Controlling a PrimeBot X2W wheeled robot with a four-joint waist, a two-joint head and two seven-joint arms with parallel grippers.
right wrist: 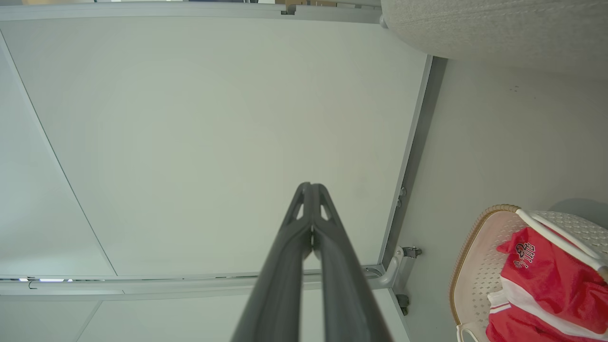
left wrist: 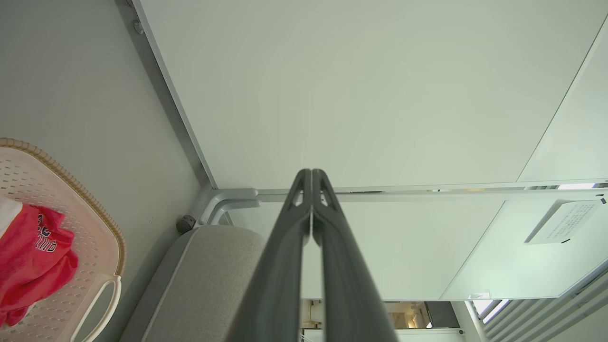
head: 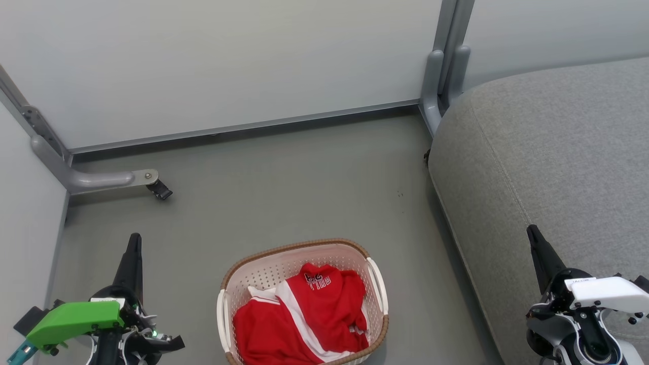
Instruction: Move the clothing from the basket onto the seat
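Note:
The red clothing (head: 304,319) with white stripes lies crumpled inside the cream basket (head: 299,247) on the grey floor, low in the head view. The light-grey seat (head: 557,152) fills the right side. My left gripper (head: 134,238) hangs left of the basket, shut and holding nothing; its tips (left wrist: 311,172) meet in the left wrist view, where the clothing (left wrist: 28,256) and basket (left wrist: 102,247) sit at the left edge. My right gripper (head: 531,229) is shut over the seat's left part, with tips together (right wrist: 311,185); the clothing (right wrist: 551,280) shows at lower right.
Pale partition panels (head: 228,66) with grey metal frames wall off the back and left. A grey foot with a black caster (head: 159,190) juts onto the floor at left, and a grey post (head: 441,81) stands by the seat's corner. Bare floor (head: 304,177) lies beyond the basket.

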